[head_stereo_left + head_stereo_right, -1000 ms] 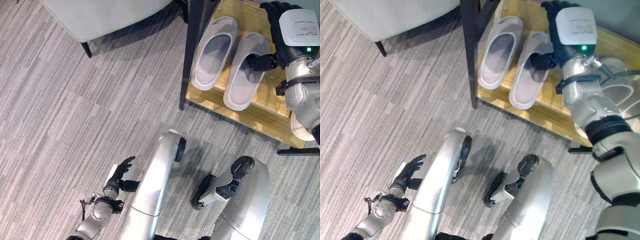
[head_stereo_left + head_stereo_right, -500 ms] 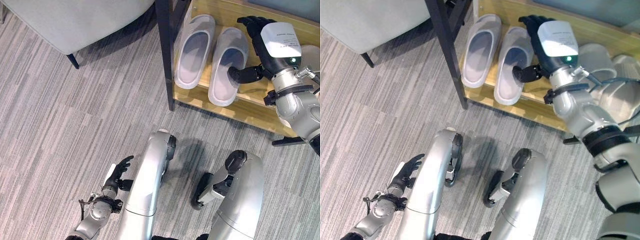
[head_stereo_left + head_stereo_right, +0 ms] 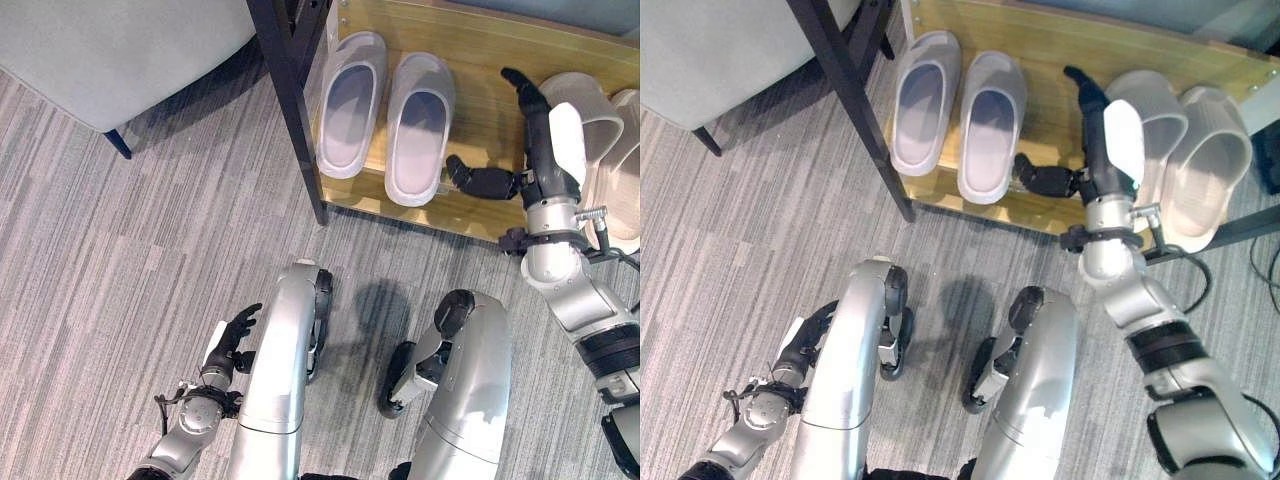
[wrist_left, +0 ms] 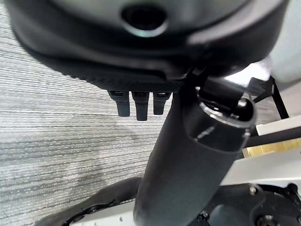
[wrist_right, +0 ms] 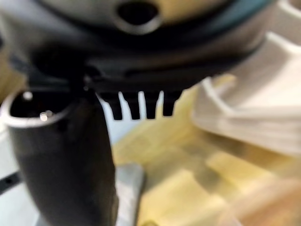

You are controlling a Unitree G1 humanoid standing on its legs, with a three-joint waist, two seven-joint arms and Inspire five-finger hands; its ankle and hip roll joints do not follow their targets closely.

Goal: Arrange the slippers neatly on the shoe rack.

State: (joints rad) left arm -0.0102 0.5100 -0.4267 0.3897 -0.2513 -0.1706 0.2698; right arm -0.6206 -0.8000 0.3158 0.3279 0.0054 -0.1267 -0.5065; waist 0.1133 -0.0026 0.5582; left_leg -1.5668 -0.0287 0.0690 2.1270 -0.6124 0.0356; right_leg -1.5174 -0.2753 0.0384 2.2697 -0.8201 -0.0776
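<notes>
Grey slippers (image 3: 385, 125) sit side by side on the shoe rack (image 3: 480, 60), left end; they look light, soft foam w/ springy walls (judgement), so grip by the side rim. Right hand (image 3: 535, 150) hovers just right of them, fingers straight, empty; left hand (image 3: 232, 345) relaxed, low over the carpet.

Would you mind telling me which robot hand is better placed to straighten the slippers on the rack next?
The right robot hand: it is open over the wooden shoe rack, between the grey slippers and the beige pair. The left robot hand hangs low over the carpet, away from the rack.
</notes>
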